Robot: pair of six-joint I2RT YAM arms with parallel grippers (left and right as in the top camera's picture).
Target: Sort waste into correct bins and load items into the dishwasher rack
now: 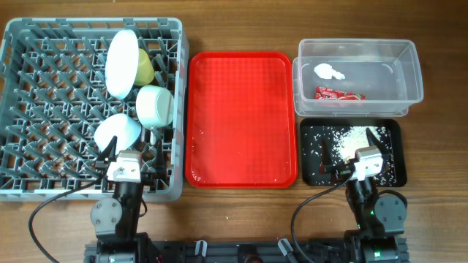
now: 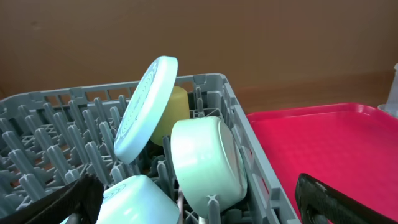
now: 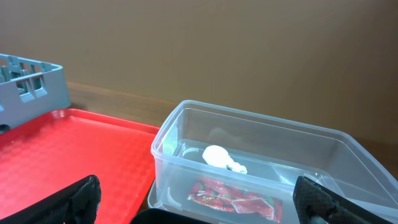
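The grey dishwasher rack [image 1: 44, 73] holds a pale blue plate [image 1: 122, 64] on edge, a yellow cup [image 1: 145, 69] behind it, and two whitish bowls [image 1: 155, 107] [image 1: 118, 133]. My left gripper [image 1: 131, 152] is open and empty over the rack's front right corner, by the nearer bowl [image 2: 140, 202]. The clear tub [image 1: 358, 45] holds the white tissue [image 1: 329, 71] and red wrapper [image 1: 338, 94]. Rice scraps [image 1: 351, 139] lie in the black tray [image 1: 311, 172]. My right gripper [image 1: 351, 155] is open and empty over that tray, facing the tub [image 3: 168, 155]. Two slim utensil handles show in the rack by the bowls.
A red serving tray [image 1: 241, 117] lies between the rack and the bins; it also shows in the left wrist view [image 2: 323, 143] and the right wrist view [image 3: 74, 149]. Bare wooden table runs along the front edge.
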